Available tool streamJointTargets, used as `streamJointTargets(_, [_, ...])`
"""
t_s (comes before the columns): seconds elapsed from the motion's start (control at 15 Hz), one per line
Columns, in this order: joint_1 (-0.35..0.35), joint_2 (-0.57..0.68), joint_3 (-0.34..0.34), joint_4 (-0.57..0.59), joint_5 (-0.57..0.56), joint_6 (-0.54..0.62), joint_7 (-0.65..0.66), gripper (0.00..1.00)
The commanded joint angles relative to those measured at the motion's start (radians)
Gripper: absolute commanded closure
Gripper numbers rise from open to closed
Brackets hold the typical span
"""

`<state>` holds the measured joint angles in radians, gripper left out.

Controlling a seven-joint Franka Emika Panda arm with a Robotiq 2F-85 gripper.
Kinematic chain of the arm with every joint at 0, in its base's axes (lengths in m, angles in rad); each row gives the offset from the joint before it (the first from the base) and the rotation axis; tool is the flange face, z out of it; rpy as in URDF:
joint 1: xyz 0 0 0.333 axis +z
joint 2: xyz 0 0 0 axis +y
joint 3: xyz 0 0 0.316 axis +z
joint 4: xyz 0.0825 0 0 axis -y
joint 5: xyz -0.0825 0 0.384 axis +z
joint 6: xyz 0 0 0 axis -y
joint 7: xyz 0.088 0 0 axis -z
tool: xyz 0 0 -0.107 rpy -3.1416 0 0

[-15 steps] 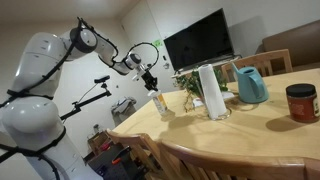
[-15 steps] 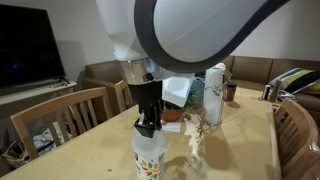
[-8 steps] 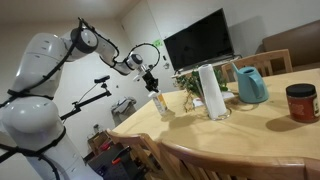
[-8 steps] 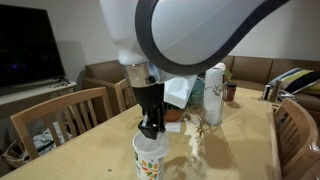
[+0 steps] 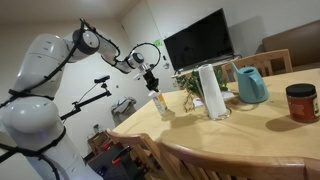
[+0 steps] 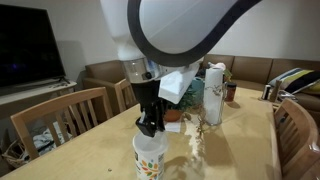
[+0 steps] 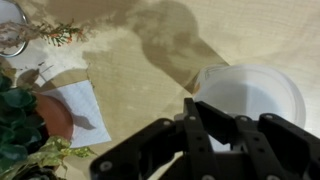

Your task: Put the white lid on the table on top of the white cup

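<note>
White round lid (image 7: 250,92) rests atop the small slim white cup (image 6: 150,160) near the wooden table's (image 6: 240,150) edge. Black gripper (image 6: 147,126) hangs just above, finger spacing unclear. Beyond stand 1 tall white roll (image 6: 214,95) and 1 black television (image 6: 28,45).

This is a home, a living and dining room in one. A large flat television (image 5: 198,40) stands against the wall, and in an exterior view a brown sofa (image 6: 252,70) runs along the back of the room. Wooden dining chairs (image 6: 62,110) with slatted backs are drawn up to a long wooden table (image 5: 262,128). On it stand household things: a teal jug (image 5: 250,85), a black-lidded red jar (image 5: 300,103), a white paper roll (image 5: 211,90) and a leafy plant (image 5: 187,83).
</note>
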<state>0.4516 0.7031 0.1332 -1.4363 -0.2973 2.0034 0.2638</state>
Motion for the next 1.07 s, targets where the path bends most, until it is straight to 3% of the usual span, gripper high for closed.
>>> streamJointTargets(0.0, [0.011, 0.04, -0.012, 0.086, 0.031, -0.083, 0.016, 0.98])
streamJointTargets(0.47, [0.021, 0.1, -0.024, 0.19, 0.043, -0.252, 0.079, 0.98])
streamJointTargets(0.53, [0.02, 0.107, -0.022, 0.202, 0.045, -0.261, 0.078, 0.68])
streamJointTargets(0.6, [0.02, 0.112, -0.02, 0.212, 0.046, -0.263, 0.074, 0.67])
streamJointTargets(1.0, [0.023, 0.128, -0.02, 0.244, 0.051, -0.258, 0.08, 0.23])
